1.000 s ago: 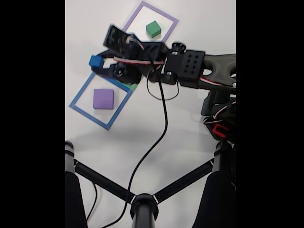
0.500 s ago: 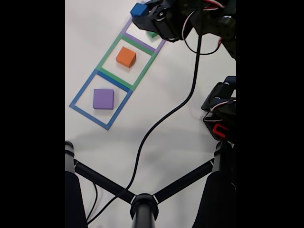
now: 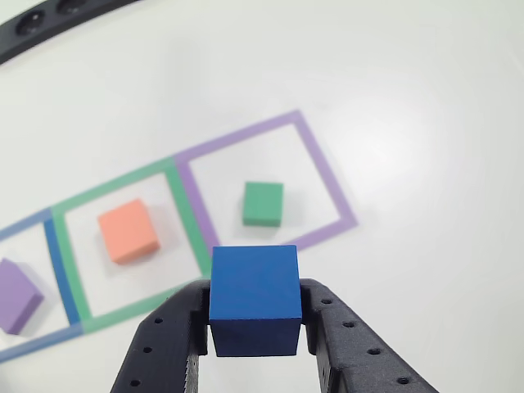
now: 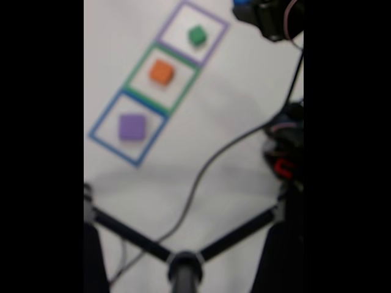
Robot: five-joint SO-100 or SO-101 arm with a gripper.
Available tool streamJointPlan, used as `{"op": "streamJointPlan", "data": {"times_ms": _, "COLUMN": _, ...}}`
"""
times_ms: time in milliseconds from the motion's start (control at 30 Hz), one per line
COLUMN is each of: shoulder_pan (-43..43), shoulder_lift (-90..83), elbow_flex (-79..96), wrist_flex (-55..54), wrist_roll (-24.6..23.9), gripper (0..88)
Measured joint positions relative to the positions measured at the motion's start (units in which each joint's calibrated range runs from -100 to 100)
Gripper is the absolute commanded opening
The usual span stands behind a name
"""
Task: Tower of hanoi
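In the other view, left to right beyond our jaws: purple block [image 3: 18,295] far left, orange block [image 3: 128,230] ahead-left, green block [image 3: 263,203] straight ahead. Our gripper [image 3: 255,334] is clamped on the blue cube [image 3: 255,299], lifted, so we judge green the nearest landing.

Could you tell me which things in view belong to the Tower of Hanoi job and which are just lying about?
Job:
blue cube, held in the gripper
green block, in the purple tape square
orange block, in the green tape square
purple block, in the blue tape square

Lying about:
black cable
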Motion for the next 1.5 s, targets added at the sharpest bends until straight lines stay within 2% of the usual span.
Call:
{"op": "streamJointPlan", "data": {"times_ms": 133, "shoulder_pan": 3.5, "shoulder_lift": -4.0, "elbow_flex": 13.0, "wrist_flex": -7.9, "wrist_roll": 0.0, "gripper": 1.9}}
{"op": "streamJointPlan", "data": {"times_ms": 333, "shoulder_pan": 6.1, "shoulder_lift": -6.9, "elbow_flex": 34.0, "wrist_flex": -25.7, "wrist_roll": 0.0, "gripper": 2.0}}
{"op": "streamJointPlan", "data": {"times_ms": 567, "shoulder_pan": 6.7, "shoulder_lift": -6.3, "elbow_flex": 57.8, "wrist_flex": -54.6, "wrist_roll": 0.0, "gripper": 2.1}}
{"op": "streamJointPlan", "data": {"times_ms": 767, "shoulder_pan": 7.6, "shoulder_lift": 1.2, "elbow_flex": 71.5, "wrist_flex": -78.8, "wrist_roll": 0.0, "gripper": 2.3}}
{"op": "streamJointPlan", "data": {"times_ms": 900, "shoulder_pan": 7.4, "shoulder_lift": 7.9, "elbow_flex": 76.1, "wrist_flex": -92.1, "wrist_roll": 0.0, "gripper": 2.4}}
{"op": "streamJointPlan", "data": {"times_ms": 1133, "shoulder_pan": 6.7, "shoulder_lift": 18.8, "elbow_flex": 78.7, "wrist_flex": -109.0, "wrist_roll": -0.4, "gripper": 2.5}}
{"op": "streamJointPlan", "data": {"times_ms": 1500, "shoulder_pan": 4.5, "shoulder_lift": 34.4, "elbow_flex": 78.7, "wrist_flex": -126.7, "wrist_roll": -0.6, "gripper": 2.6}}
